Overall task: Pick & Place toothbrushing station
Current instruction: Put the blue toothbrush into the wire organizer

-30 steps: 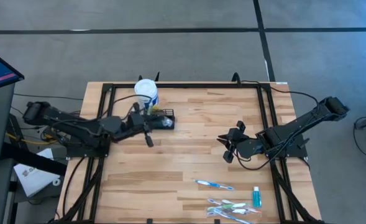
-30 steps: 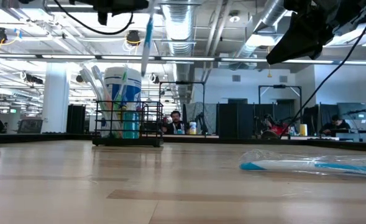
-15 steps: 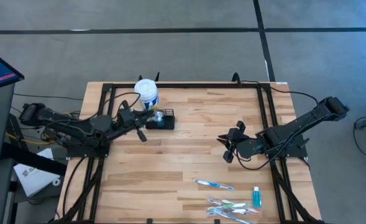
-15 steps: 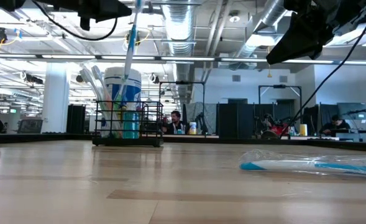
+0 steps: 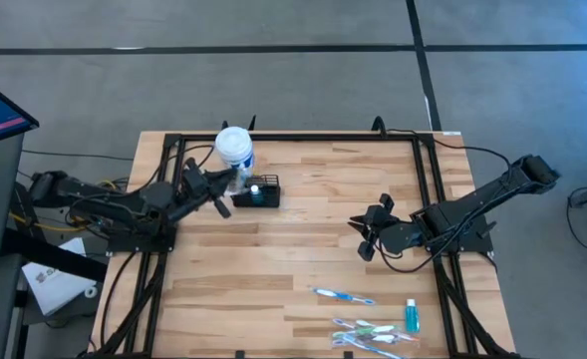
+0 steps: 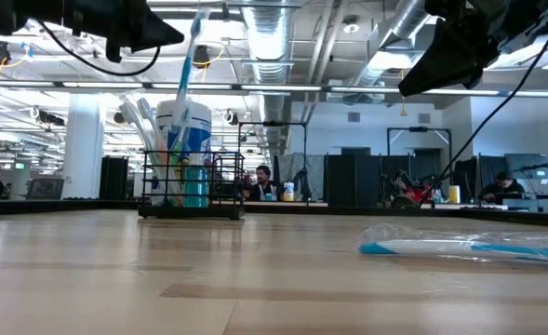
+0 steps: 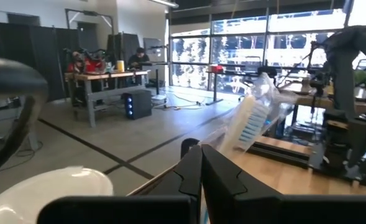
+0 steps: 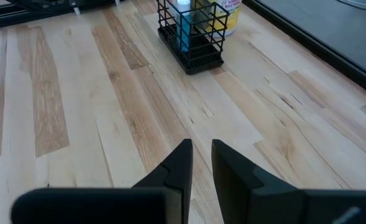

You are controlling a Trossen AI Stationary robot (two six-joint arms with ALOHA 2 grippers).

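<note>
Left gripper (image 5: 218,192) clamped on wrapped blue-bristled toothbrush (image 7: 252,119), above and just beside small black wire caddy (image 5: 258,192). Right gripper (image 5: 365,235) idle, well apart, fingers slightly parted. Risk: tilted brush snagging caddy's rim.

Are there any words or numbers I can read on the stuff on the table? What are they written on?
None can be read.
White tub: its blue label has print, too blurred to read.
Small teal tube: too small to tell.
Wrapped toothbrushes: any print on the wrappers is too small to read.
</note>
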